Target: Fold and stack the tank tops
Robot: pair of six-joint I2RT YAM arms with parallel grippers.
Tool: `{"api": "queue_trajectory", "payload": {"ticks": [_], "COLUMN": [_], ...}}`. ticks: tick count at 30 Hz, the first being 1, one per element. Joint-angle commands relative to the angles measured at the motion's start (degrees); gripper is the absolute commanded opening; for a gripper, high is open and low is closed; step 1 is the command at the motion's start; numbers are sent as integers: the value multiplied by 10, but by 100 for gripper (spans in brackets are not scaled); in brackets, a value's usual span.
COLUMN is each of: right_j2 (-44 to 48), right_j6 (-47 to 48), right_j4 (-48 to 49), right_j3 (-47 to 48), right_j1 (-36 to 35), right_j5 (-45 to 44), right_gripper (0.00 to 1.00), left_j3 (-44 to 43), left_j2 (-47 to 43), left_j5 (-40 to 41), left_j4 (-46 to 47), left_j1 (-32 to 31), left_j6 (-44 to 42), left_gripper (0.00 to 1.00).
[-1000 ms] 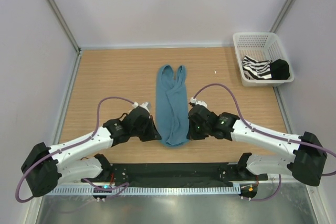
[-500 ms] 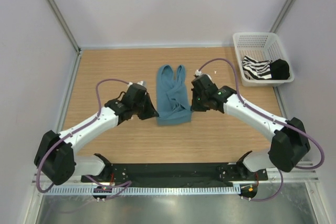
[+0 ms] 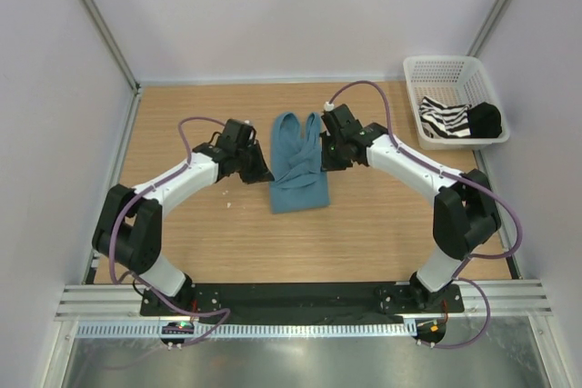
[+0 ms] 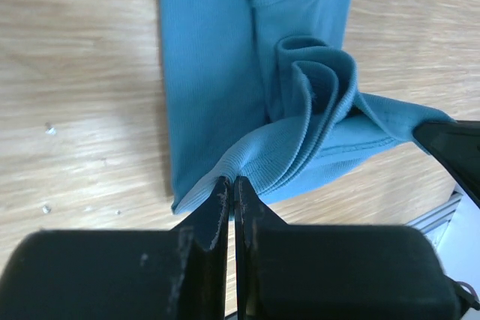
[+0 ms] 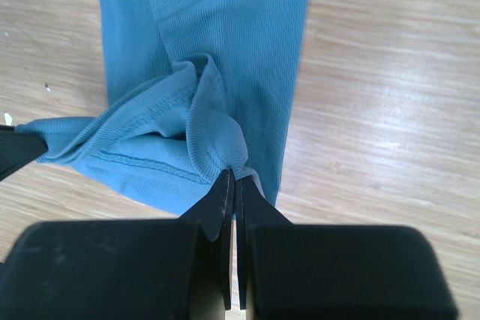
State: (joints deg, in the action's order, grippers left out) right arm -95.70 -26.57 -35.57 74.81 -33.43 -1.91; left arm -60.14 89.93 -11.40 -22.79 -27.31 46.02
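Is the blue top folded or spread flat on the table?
The top is partly folded. Left claw and right claw pinch its hem, bunched over the body; straps lie flat.

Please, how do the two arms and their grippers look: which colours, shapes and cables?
The left arm and right arm have white link shells with black joints. A purple cable loops along each. The left gripper and right gripper are black, with thin flat fingers on a wide blocky body. No markings are readable.

On left arm [image 3: 177,179] and right arm [image 3: 406,161]: white links, black joints, looped purple cables [image 3: 360,84], black flat fingers [image 4: 212,219].
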Motion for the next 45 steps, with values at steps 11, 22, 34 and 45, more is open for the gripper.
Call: {"api": "queue_trajectory", "payload": {"ticks": [11,22,34,45], "right_j2": [-20,-118,-10,47], "right_j6": [29,22,21,36], "right_j4": [1,53,107,212], "right_j3": [82,118,28,-126], "right_j1": [22,47,53,54], "right_j5": [29,-13,-47,76], "right_gripper": [1,22,66,58], "left_j3": [-92,-174,-117,-23], "left_j2": [21,181,77,9], "left_j5": [-28,-49,-30,-57], "left_j4": [-5,35,62,67], "left_j1": [17,57,70,45], "left_j6": [-31,-50,-61,-81], "left_gripper": [1,15,67,64]}}
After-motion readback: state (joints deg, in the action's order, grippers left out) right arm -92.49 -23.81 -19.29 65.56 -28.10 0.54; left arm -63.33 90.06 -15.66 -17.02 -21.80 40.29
